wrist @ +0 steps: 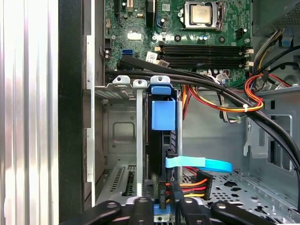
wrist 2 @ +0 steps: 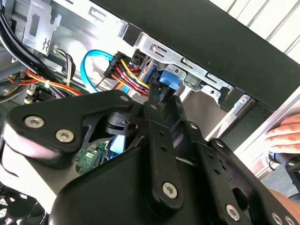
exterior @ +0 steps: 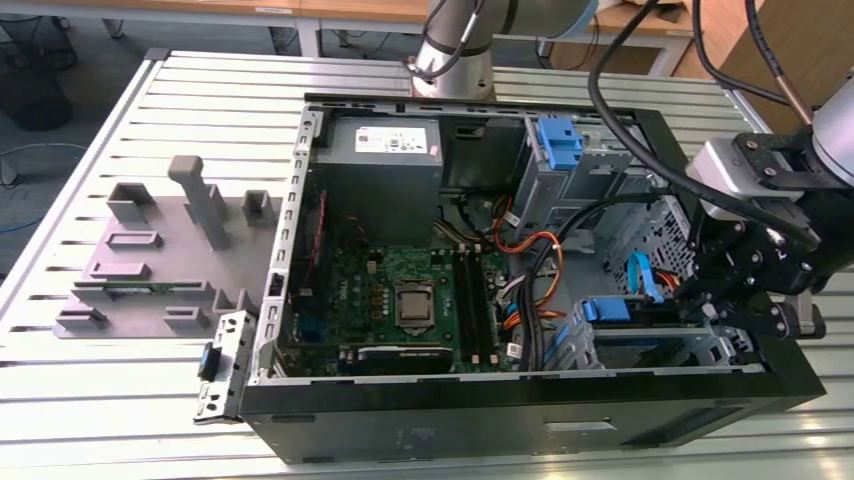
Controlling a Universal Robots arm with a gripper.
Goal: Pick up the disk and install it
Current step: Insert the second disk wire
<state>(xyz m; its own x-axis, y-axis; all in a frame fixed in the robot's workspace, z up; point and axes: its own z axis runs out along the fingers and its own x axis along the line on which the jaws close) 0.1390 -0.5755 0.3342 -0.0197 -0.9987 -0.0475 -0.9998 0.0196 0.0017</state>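
The disk (wrist: 162, 140) is seen standing on edge in the drive cage (wrist: 123, 131) at the case's front corner, its blue carrier tab (wrist: 163, 114) facing the motherboard (wrist: 187, 28); in the exterior view the same blue tab (exterior: 606, 309) shows in the cage by the near wall of the case (exterior: 534, 400), at that view's right. The gripper (wrist: 161, 204) is set at the disk's cabled end, its black fingers (wrist 2: 159, 112) drawn close together round the blue rail edge (whether the disk is truly clamped cannot be told). The place is crowded: a blue data cable (wrist: 199, 164) and a red-yellow-black power plug (wrist: 192, 183) lie just beside the fingers; black cables (wrist: 197, 82) cross above the cage. A second blue bracket (exterior: 557, 143) sits by the grey power supply (exterior: 384, 140). A person's hand (wrist 2: 283, 133) rests outside the case.
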